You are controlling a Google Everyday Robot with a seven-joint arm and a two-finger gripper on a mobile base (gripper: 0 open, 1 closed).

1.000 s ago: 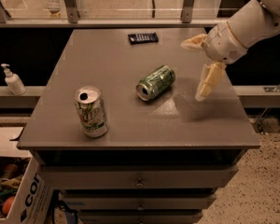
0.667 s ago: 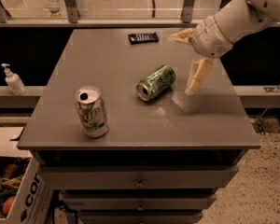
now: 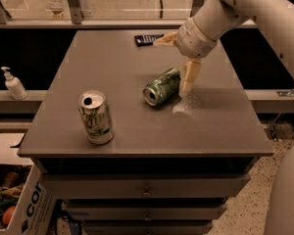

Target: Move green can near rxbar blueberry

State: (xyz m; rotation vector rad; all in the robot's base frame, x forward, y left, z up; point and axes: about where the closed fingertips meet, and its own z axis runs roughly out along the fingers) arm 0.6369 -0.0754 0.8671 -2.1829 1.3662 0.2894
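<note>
Hand (image 3: 179,58), fingers (image 3: 188,77) apart, now nearer, just beside the green can (image 3: 161,86).

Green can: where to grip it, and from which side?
Grip the green can at mid-body from above, with the fingers closing across its curved wall. It lies on its side, on a diagonal with its top end facing front-left, so a pinch across the width probably seats best. The end effector is open and hangs over the can's back-right end. The rxbar blueberry lies farther back.
</note>
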